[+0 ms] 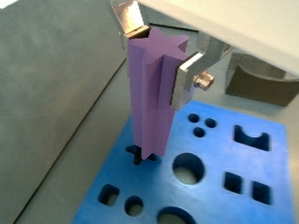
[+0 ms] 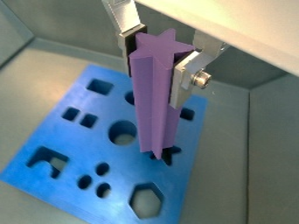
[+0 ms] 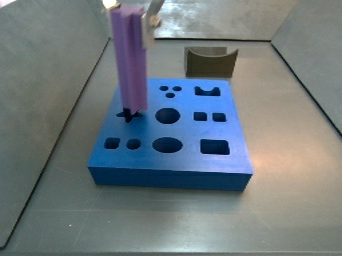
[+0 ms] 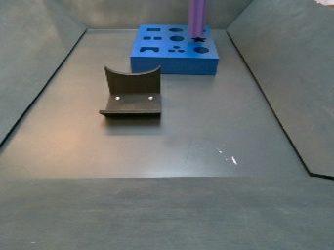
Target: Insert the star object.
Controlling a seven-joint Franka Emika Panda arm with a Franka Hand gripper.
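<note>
The star object is a long light-purple peg with a star profile. It stands upright between my gripper's silver fingers, which are shut on its upper end. It shows in both wrist views and both side views. Its lower end sits at the star-shaped hole near one edge of the blue block. I cannot tell how deep it goes in. The gripper is directly above that hole.
The blue block has several other holes of different shapes. The dark brown fixture with a curved top stands on the grey floor apart from the block, and it also shows in a side view. Grey walls surround the floor.
</note>
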